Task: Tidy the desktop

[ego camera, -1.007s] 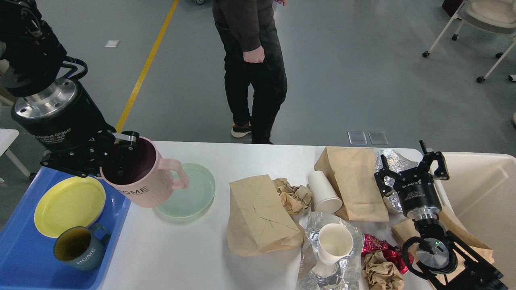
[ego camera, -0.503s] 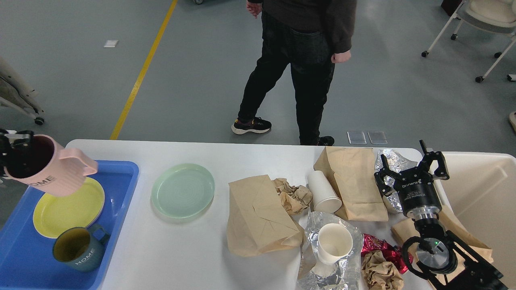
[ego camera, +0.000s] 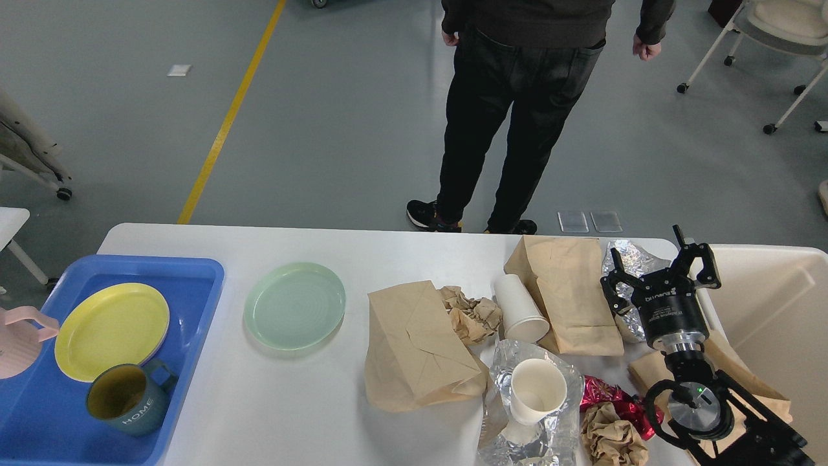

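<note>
The right gripper (ego camera: 660, 266) points away from the robot with its fingers (ego camera: 702, 259) spread apart and nothing between them; it hovers above the right end of the counter (ego camera: 310, 414), over a crumpled foil sheet (ego camera: 631, 259) and just left of the beige bin (ego camera: 776, 304). The left gripper is out of view. Taking the flat brown paper bag (ego camera: 566, 294) left of the gripper as the landmark: a white paper cup (ego camera: 521, 310) lies on its side against the bag's left edge, crumpled brown paper (ego camera: 469, 314) lies further left, and a larger brown bag (ego camera: 414, 346) lies left of that. Nearer the robot than the landmark bag, a second paper cup (ego camera: 537, 391) stands in a foil wrapper (ego camera: 556, 433), with red foil (ego camera: 614, 398) and a brown paper ball (ego camera: 611, 440) to its right. Well to the left, a green plate (ego camera: 294, 305) rests on the counter. At the counter's left end, a blue tray (ego camera: 39, 414) holds a yellow plate (ego camera: 111, 330) and a teal mug (ego camera: 126, 398); a pink mug (ego camera: 19, 340) shows at the frame edge.
</note>
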{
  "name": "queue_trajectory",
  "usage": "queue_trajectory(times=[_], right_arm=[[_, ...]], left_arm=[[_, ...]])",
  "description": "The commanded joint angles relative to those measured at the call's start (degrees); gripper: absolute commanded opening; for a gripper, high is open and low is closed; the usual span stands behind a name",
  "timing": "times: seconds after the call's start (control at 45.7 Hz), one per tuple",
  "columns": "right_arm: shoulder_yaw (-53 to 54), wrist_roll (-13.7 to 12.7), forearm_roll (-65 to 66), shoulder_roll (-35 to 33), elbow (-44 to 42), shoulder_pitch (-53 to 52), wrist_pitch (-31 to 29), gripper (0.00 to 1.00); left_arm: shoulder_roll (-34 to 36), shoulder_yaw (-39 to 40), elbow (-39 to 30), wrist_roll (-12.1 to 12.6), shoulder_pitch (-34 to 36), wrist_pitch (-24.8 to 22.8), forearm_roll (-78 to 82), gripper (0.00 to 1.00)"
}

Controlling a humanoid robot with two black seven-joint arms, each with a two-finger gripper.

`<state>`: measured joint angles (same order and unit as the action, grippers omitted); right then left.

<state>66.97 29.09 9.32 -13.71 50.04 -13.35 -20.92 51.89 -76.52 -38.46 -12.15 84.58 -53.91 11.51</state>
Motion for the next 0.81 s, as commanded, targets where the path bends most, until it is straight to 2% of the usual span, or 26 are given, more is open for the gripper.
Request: queue_trajectory(times=[0.0, 0.219, 0.635, 0.788], right_arm=[[0.0, 0.0, 0.0, 0.0, 0.1, 0.1, 0.0, 1.00], [0.0, 0.0, 0.0, 0.0, 0.1, 0.0, 0.0, 1.00], [0.0, 0.0, 0.0, 0.0, 0.1, 0.0, 0.0, 1.00], [0.0, 0.0, 0.0, 0.0, 0.1, 0.0, 0.0, 1.00]], left_arm=[[0.2, 7.4, 5.7, 0.0, -9.3, 0.0, 0.3, 0.02], [0.1, 14.9, 6.9, -0.3, -19.4, -0.1, 0.9, 0.02], [-0.9, 15.9, 10.4, -0.9, -23.0, 0.0, 0.4, 0.03], [-2.4, 18.9, 11.0, -0.9, -25.4, 0.1, 0.1, 0.05]])
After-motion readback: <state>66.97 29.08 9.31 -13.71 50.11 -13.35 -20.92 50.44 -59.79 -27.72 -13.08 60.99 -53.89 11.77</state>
